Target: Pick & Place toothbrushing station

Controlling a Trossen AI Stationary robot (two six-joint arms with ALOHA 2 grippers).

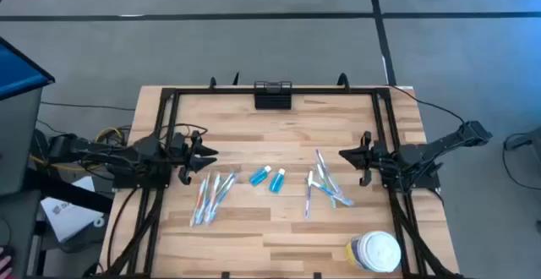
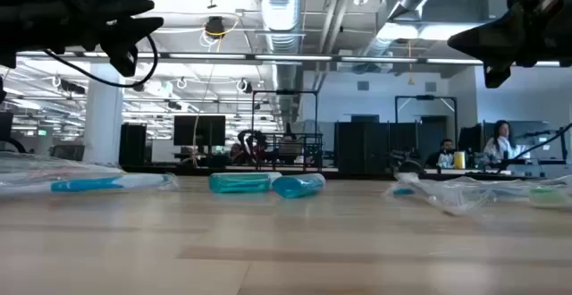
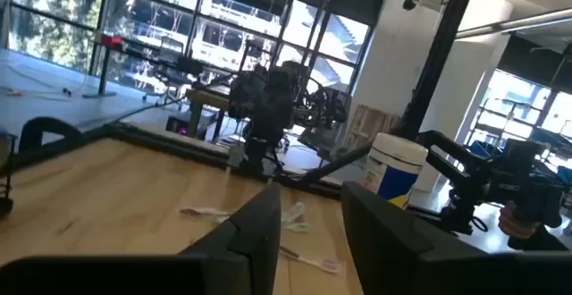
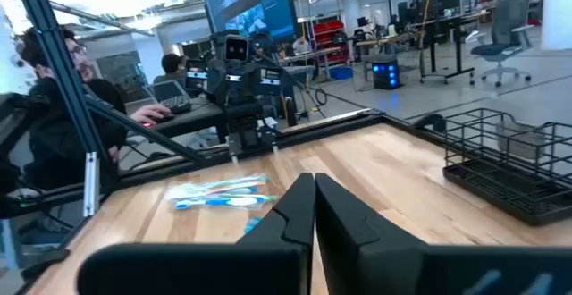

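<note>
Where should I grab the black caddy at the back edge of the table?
Probably the top rim of the caddy's near long wall, coming straight down from above. It stands upright with its open top facing up. Its wire walls look thin enough to pinch across, and the far side sits close to the table's frame.

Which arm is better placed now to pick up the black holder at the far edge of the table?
Probably the left, narrowly. The black holder sits centrally, about equally far from both hands, but the left hand is open, while the right hand is shut.
</note>
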